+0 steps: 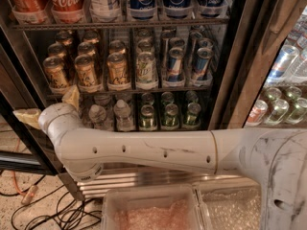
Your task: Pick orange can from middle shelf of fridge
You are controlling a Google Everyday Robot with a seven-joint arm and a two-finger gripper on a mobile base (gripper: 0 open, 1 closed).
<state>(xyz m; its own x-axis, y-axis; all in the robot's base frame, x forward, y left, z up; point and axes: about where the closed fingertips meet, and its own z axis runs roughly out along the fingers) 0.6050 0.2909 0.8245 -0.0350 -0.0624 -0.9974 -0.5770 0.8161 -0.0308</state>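
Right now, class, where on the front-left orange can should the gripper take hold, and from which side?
Probably best to take the orange can by its round side wall at mid-height, coming straight in from the front: it stands upright at the middle shelf rail, with cans close beside and behind. The gripper sits open, below-left of it.

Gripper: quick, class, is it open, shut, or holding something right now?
Gripper: open, holding nothing, at the left just below the middle shelf.

My pale tan gripper (45, 105) sits low left by the dark-framed fridge (240, 56); the orange can (117, 68) is gold-orange, silver-rimmed; my arm (153, 150) scuffed white
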